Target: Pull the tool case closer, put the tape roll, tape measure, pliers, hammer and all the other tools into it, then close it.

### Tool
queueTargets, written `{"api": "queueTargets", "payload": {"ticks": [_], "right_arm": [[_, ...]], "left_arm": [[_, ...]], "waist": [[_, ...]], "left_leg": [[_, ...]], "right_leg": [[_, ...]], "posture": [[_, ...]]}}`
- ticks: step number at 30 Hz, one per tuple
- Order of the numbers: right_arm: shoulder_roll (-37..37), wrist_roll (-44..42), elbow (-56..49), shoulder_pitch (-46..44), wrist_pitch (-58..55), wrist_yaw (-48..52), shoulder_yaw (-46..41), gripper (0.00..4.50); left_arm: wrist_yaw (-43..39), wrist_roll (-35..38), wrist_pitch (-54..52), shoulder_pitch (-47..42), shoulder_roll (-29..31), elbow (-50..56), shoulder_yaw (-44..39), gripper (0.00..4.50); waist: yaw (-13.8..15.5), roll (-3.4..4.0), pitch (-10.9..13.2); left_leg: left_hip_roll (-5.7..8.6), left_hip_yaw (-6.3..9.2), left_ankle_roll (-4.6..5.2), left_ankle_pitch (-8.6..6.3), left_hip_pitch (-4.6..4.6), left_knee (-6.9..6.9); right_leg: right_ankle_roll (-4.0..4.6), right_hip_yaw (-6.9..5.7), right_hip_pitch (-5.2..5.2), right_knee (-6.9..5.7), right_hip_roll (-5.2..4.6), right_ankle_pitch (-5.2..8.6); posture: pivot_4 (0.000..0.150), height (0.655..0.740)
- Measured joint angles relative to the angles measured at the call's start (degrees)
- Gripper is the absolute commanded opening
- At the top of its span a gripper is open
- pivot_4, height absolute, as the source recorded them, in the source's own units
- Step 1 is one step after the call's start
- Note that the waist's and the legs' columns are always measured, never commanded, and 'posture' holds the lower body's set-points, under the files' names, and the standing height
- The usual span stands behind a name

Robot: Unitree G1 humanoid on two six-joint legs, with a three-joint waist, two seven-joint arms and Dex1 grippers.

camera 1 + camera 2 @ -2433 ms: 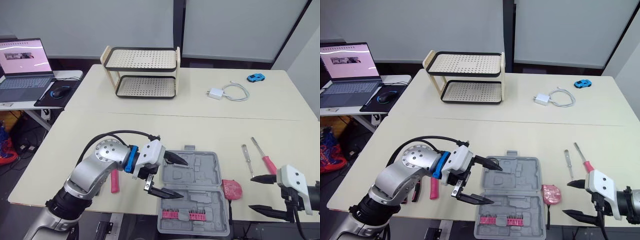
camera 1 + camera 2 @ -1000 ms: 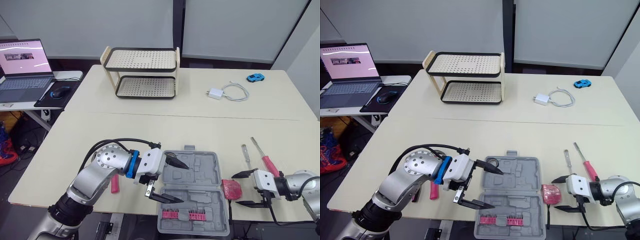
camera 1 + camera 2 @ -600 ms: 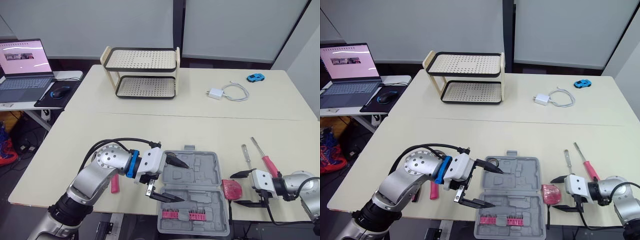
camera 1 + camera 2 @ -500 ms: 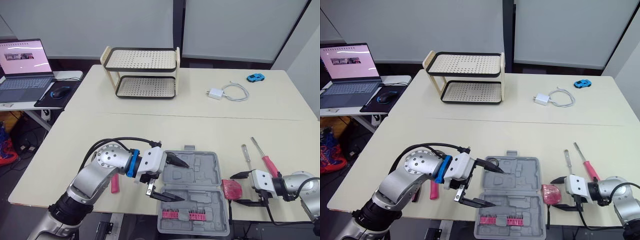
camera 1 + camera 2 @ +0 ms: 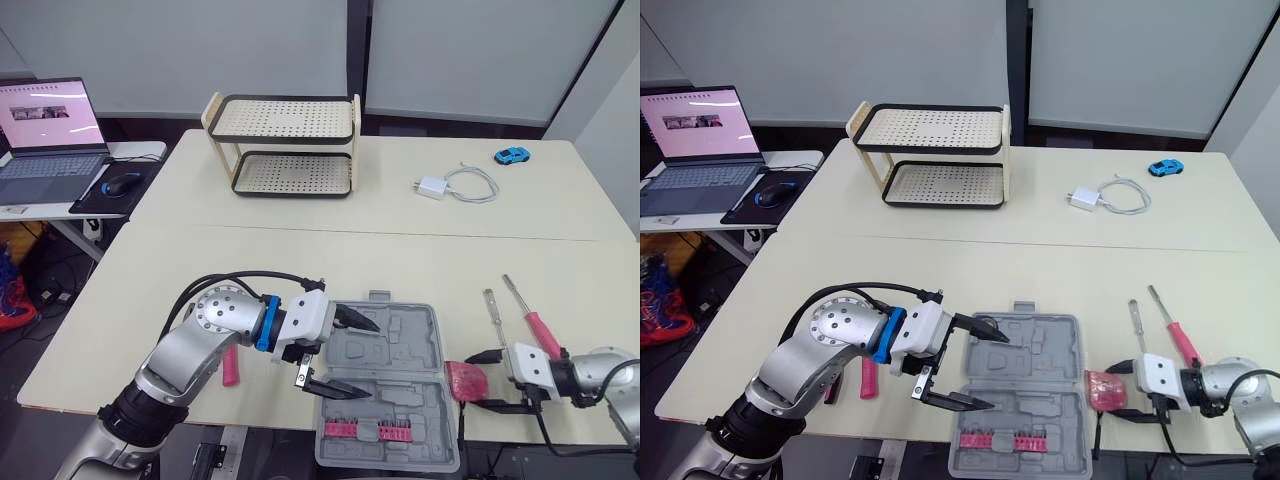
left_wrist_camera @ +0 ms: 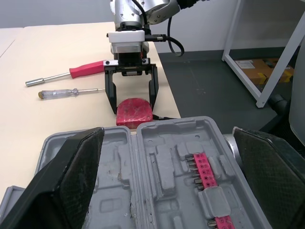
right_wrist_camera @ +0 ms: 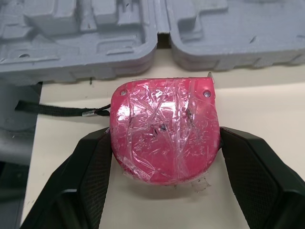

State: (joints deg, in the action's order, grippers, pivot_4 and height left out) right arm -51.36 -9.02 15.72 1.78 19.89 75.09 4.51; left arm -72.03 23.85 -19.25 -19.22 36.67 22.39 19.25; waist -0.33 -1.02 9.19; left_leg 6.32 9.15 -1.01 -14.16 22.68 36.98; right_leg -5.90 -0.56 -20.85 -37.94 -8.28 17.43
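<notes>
My right gripper (image 5: 470, 381) has closed, one finger on each side of the pink tape measure (image 7: 164, 136) and clenched on it. The tape measure lies flat on the counter (image 5: 300, 260), just beside the right edge of the open tool case (image 5: 400, 340). I judge it a hard, compact shell with some weight. Its crinkled clear wrap looks slick, so I would pinch squarely across the middle of the body and clear of the black strap (image 7: 57, 110). My left gripper (image 5: 372, 357) hangs open over the case. A couple of seconds ago my right gripper sat out near the counter's edge; the tape measure has not moved.
</notes>
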Motion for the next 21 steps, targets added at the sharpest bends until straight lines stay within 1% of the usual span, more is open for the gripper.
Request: {"api": "queueTargets", "payload": {"ticks": [2,4,7,9,12,15,19,21], "right_arm": [[-1.37,-0.64,-2.22,0.41,-1.7,-0.19,-1.19,3.21],[-4.5,-1.23,-6.3,0.86,-5.27,-0.24,-2.53,3.21],[-8.4,-1.28,-12.8,0.89,-13.06,-0.94,-4.28,3.21],[-10.34,-1.47,-18.08,0.32,-19.96,-1.6,-4.72,3.21],[-11.32,-2.58,-26.08,-4.63,-31.82,-3.15,-4.47,3.21],[-11.67,-3.01,-31.45,-10.63,-39.7,-4.38,-3.24,3.21],[-11.57,-2.01,-35.34,-16.75,-45.76,-4.47,1.53,3.21],[-11.52,0.08,-36.35,-19.81,-48.28,-4.75,4.77,3.21]], "left_arm": [[0.02,0.29,0.64,0.04,-0.44,-0.09,-0.3,4.5],[0.18,0.83,2.06,0.55,-0.87,-0.16,-1.58,4.5],[1.67,0.9,4.58,2.67,-1.77,-0.84,-4.24,4.5],[3.19,0.92,4.35,4.31,-1.61,-0.86,-5.64,4.5],[5.68,2.91,0.64,6.94,-0.39,0.07,-8.39,4.5],[8.34,4.36,-1.87,8.89,-0.36,1.37,-10.01,4.5],[12.09,4.35,-2.57,10.5,-0.56,2.98,-11.39,4.5],[14.19,4.35,-3.06,11.7,-0.93,4.07,-12.02,4.5]], "waist": [[-0.1,0.02,0.0],[-0.11,0.1,-0.01],[-0.11,0.11,-0.01],[-0.11,0.11,-0.01],[-0.29,0.14,-0.01],[0.02,0.12,0.0],[0.32,0.11,0.0],[0.24,0.11,0.01]], "left_leg": [[-0.01,-0.01,0.0,0.0,0.0,0.0],[-0.02,0.0,0.01,-0.01,0.0,-0.01],[-0.02,0.0,0.03,-0.02,0.02,-0.01],[-0.03,0.0,0.17,-0.1,0.07,-0.01],[-0.04,-0.02,0.2,-0.12,0.17,-0.01],[-0.03,0.03,0.2,-0.12,0.21,0.0],[-0.01,0.03,0.18,-0.12,0.25,0.0],[-0.01,0.01,0.13,-0.1,0.25,0.0]], "right_leg": [[0.01,0.0,-0.01,0.0,0.0,0.0],[0.01,0.0,-0.02,0.0,0.0,0.0],[0.01,-0.01,-0.03,0.0,0.0,0.0],[0.01,0.0,-0.09,-0.01,0.0,0.0],[0.05,0.06,-0.29,-0.04,0.01,-0.03],[0.05,0.0,-0.28,0.0,0.02,-0.03],[0.05,-0.01,-0.28,0.05,-0.01,-0.03],[0.06,0.02,-0.3,0.06,-0.01,-0.03]], "posture": [[0.15,0.74],[0.15,0.74],[0.15,0.74],[0.15,0.74],[0.15,0.74],[0.15,0.74],[0.15,0.74],[0.15,0.74]]}}
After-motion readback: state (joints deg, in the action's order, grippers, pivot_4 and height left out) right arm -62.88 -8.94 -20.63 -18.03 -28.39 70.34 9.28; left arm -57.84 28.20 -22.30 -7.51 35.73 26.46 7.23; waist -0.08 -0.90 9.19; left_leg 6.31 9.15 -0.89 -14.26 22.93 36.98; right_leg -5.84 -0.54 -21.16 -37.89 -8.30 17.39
